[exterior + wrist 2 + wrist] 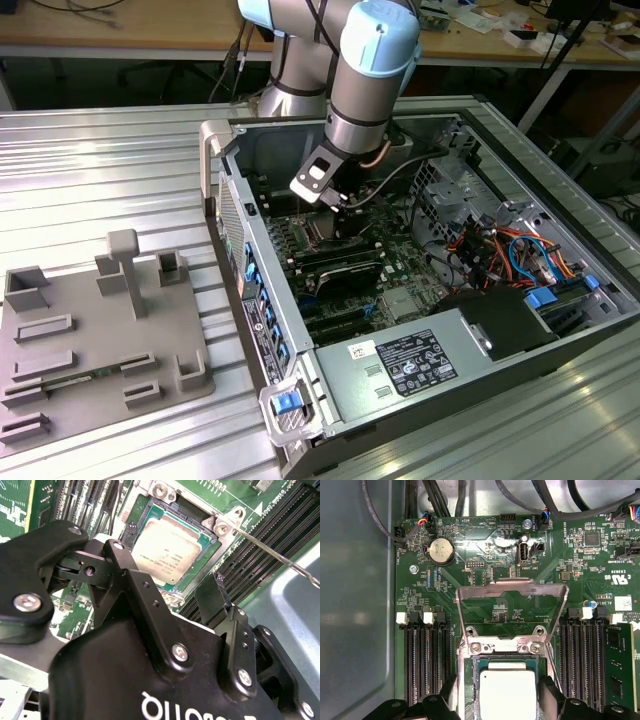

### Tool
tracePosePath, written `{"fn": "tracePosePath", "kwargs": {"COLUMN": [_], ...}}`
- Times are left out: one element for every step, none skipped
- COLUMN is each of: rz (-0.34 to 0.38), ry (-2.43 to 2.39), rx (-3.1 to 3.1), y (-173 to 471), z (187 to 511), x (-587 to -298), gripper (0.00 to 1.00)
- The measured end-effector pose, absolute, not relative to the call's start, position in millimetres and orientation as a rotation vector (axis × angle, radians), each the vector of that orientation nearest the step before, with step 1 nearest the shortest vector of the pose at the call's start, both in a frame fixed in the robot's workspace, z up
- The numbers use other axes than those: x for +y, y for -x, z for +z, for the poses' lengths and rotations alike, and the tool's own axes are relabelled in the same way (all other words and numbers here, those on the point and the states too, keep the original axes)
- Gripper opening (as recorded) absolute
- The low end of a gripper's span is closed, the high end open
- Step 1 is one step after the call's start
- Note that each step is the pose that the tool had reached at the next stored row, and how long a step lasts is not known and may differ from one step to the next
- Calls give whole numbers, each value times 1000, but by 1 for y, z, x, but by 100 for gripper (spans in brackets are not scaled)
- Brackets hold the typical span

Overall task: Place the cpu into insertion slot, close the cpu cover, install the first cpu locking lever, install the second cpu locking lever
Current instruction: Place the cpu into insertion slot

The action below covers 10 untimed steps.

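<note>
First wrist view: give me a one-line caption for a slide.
The cpu lying in the insertion slot, the cpu cover hinged open, jaws spread either side of the chip.

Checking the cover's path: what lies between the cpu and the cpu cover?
In the first wrist view, the silver hinge bracket with two screws lies between the cpu and the raised cpu cover.

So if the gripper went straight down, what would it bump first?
Probably the cpu lying in the insertion slot, right under the open gripper. Its fingertips straddle it, so they might touch the slot's rim first; depth is unclear.
</note>
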<state>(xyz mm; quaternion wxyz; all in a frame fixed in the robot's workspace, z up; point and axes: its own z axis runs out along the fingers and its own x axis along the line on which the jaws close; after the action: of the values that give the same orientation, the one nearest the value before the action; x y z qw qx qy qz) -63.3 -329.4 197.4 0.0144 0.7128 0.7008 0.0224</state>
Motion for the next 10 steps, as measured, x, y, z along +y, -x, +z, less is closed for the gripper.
{"fn": "tracePosePath", "kwargs": {"rz": [73,76,79,81,81,82,82,82,81,79], "ry": [-2220,-2222,-2223,-2224,-2224,-2225,-2224,-2224,-2224,-2223], "rx": [2183,2184,2185,2186,2186,2186,2187,2186,2186,2186], "y": [63,63,63,63,63,63,63,63,63,63], "z": [197,197,197,197,197,197,197,197,198,199], "x": [-329,-329,-329,-329,-329,-329,-329,-329,-329,-329], "gripper": [75,75,75,75,75,75,75,75,75,75]}}
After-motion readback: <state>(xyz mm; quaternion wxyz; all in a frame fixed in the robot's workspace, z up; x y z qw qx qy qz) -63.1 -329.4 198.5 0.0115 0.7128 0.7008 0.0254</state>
